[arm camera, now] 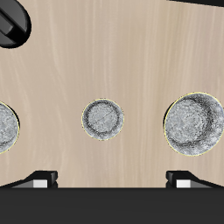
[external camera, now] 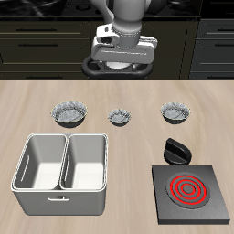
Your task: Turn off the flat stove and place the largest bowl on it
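Note:
The flat stove (external camera: 189, 193) lies near the table's front edge, its ring coils glowing red. Its black round knob (external camera: 176, 150) (arm camera: 12, 24) sits just behind the slab. Three grey speckled bowls stand in a row farther back. The largest bowl (external camera: 69, 113) (arm camera: 194, 122) is at the end of the row farthest from the stove, upright and holding nothing. My gripper (external camera: 119, 66) (arm camera: 112, 181) hangs high above the table behind the row, roughly over the tiny middle bowl (external camera: 121, 116) (arm camera: 103, 117). It is open and holds nothing, and its fingertips (arm camera: 39, 179) stand wide apart.
A mid-sized bowl (external camera: 176, 111) (arm camera: 3, 127) stands at the row's end nearest the knob. A double-basin grey metal tub (external camera: 62, 171) sits near the front edge, in front of the largest bowl. Dark cabinets line the back.

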